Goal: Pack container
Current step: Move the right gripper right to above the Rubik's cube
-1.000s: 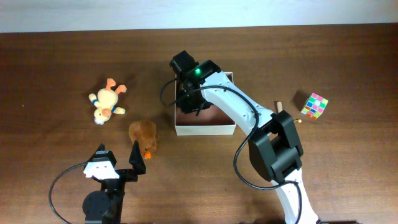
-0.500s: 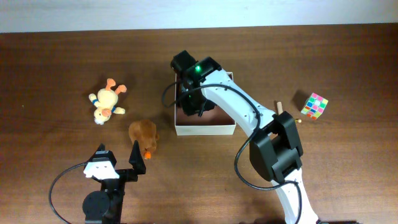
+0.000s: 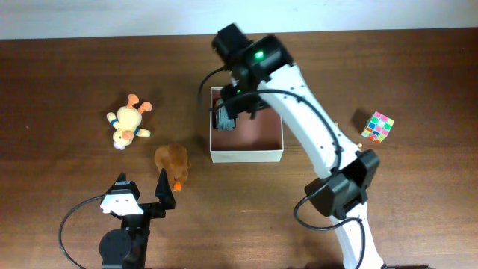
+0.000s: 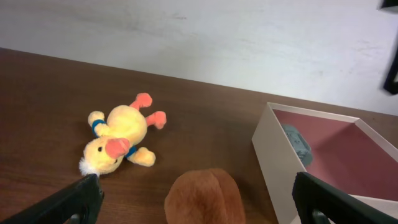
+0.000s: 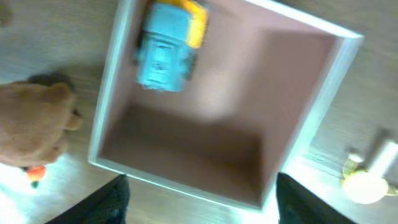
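I am reading no brand, label or lettering on any item; the right wrist view is blurred, so any marking on the truck is too soft to make out. I am counting one container, one truck, two plush toys, one cube and two arms. The container is sitting near the middle of the table, open side up, with white walls and a pink-brown floor. The truck, blue-grey with a yellow end, is lying inside it in the far-left corner as seen from overhead, close against the left wall. The yellow duck is lying on the table well to the left of the container. The brown plush toy, which is showing an orange part at its near end, is lying between the duck and the container, just beside the container's near-left corner and apart from its wall. The multicoloured cube is resting well to the right of the container. The right gripper is hanging above the container with its fingers standing apart and nothing between them. The left gripper is holding still in the air at the near edge of the table, pointing towards the brown plush toy, with its fingers spread wide and gripping nothing.
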